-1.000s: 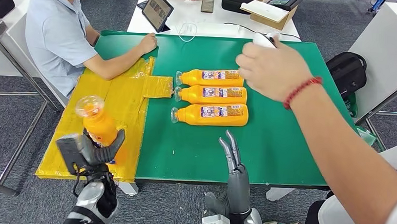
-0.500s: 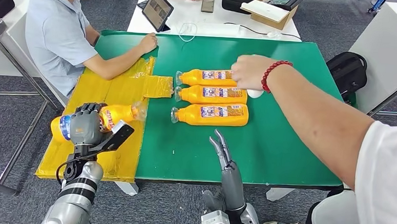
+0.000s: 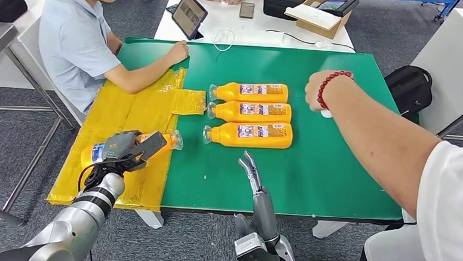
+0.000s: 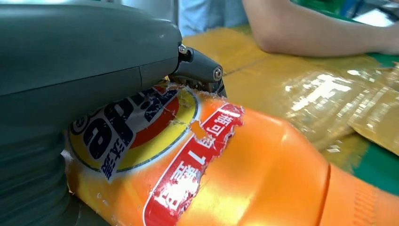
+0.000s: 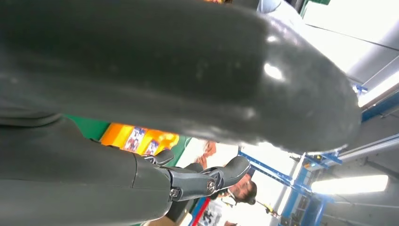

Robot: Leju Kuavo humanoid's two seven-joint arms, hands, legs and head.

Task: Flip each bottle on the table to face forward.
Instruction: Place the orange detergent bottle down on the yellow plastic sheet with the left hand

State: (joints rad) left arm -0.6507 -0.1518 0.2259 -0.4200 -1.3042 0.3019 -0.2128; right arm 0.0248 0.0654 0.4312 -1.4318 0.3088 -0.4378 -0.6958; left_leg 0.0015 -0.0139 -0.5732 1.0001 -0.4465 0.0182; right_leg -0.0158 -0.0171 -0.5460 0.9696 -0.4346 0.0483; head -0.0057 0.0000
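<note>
1. Green table (image 3: 334, 178) carries a yellow mat (image 3: 128, 110) on its left side; one seated person (image 3: 72, 38) rests an arm on it, and another person's arm (image 3: 366, 131) reaches in from the right.
2. My left hand (image 3: 117, 148) grips an orange bottle (image 3: 156, 143), lying on its side over the mat, cap toward the green.
3. In the left wrist view, the bottle's main label (image 4: 136, 132) faces up beside my fingers.
4. My right hand (image 3: 252, 173) hovers over the near edge, fingers extended, holding nothing.
5. Three bottles (image 3: 251, 113) lie in a row mid-table, showing small-print labels; I judge these not yet flipped, so most work remains.
</note>
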